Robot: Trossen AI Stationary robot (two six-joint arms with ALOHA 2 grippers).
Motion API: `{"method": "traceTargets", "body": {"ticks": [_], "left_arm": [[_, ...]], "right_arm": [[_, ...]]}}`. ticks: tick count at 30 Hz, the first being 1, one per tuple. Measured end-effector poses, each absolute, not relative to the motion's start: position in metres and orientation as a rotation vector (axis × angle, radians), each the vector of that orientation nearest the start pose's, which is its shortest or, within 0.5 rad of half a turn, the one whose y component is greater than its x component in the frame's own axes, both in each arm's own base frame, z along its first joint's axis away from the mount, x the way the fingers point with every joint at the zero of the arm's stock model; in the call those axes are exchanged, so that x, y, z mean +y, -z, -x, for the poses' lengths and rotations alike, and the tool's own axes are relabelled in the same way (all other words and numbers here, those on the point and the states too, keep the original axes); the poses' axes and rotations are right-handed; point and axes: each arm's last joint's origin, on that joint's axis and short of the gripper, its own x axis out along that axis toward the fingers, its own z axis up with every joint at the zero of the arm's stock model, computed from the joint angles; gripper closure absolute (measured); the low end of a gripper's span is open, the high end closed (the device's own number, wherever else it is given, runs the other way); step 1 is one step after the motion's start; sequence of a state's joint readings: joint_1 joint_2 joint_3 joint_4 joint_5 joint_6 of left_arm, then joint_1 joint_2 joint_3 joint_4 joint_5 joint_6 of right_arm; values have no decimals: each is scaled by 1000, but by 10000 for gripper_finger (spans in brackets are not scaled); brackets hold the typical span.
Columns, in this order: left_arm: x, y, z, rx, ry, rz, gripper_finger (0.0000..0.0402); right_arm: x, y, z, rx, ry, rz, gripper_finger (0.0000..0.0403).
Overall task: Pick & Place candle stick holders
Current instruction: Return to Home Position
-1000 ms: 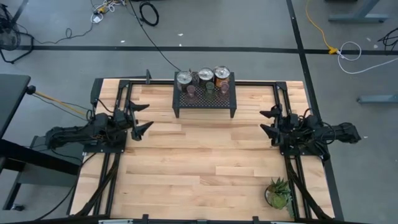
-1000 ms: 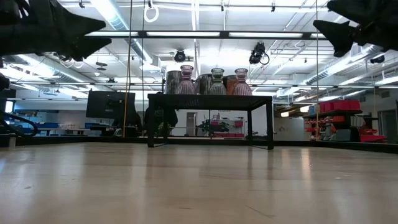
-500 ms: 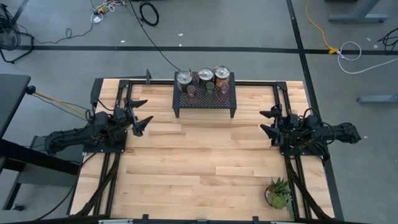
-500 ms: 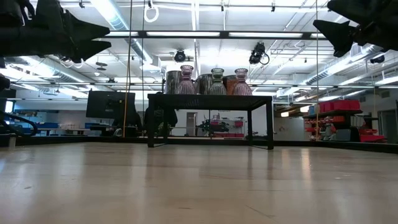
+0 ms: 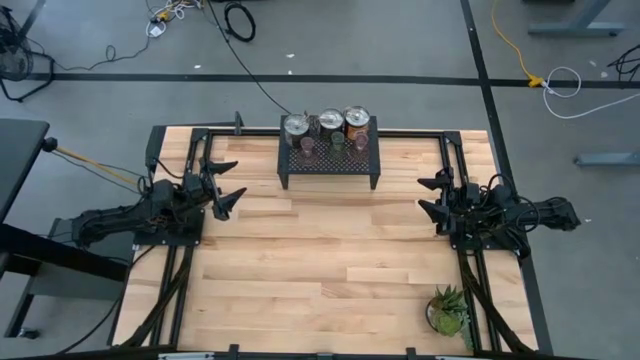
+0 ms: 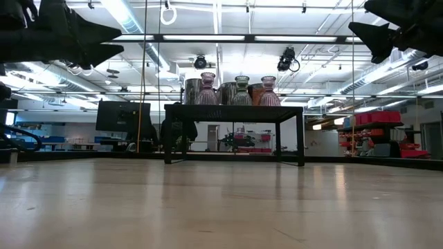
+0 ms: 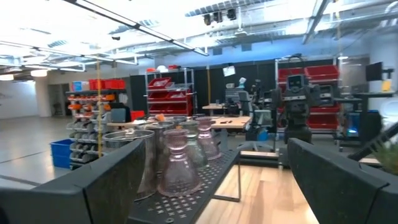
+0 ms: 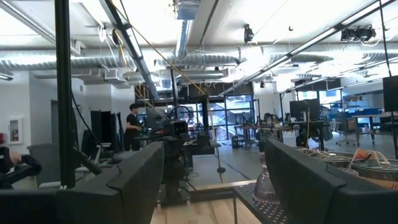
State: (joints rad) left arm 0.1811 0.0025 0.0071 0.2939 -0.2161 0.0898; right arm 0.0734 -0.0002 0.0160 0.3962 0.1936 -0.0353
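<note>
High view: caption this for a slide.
Candle stick holders on the mesh rack; left end effector and right end effector open, empty.

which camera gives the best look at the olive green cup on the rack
The low view: the olive-green cup stands in clear profile on the rack. The high view shows only its top, small; the wrist views leave it hidden or unclear.
</note>
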Motion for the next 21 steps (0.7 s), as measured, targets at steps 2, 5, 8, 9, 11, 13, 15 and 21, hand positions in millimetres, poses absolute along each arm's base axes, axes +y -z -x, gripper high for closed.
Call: {"method": "traceTargets", "body": {"ticks": [2, 5, 8, 9, 11, 13, 15, 21], "left_arm": [[21, -194, -90, -283, -392, -81, 12], [19, -194, -91, -284, -369, -77, 12], [19, -194, -91, -286, -359, -77, 12], [19, -194, -91, -285, -360, -76, 12], [19, -194, -91, -285, -360, -77, 12], [19, -194, -91, -285, -360, -76, 12], [19, -194, -91, -284, -360, -76, 12], [18, -193, -91, -280, -356, -76, 12]], "right_arm": [[1, -206, -88, -406, 126, -20, 124], [1, -206, -88, -406, 126, -20, 124], [1, -206, -88, -406, 126, -20, 124], [1, -206, -88, -406, 126, -20, 124], [1, -206, -88, -406, 126, -20, 124], [1, -206, -88, -406, 126, -20, 124], [1, -206, -88, -406, 126, -20, 124], [1, -206, -88, -406, 126, -20, 124]]}}
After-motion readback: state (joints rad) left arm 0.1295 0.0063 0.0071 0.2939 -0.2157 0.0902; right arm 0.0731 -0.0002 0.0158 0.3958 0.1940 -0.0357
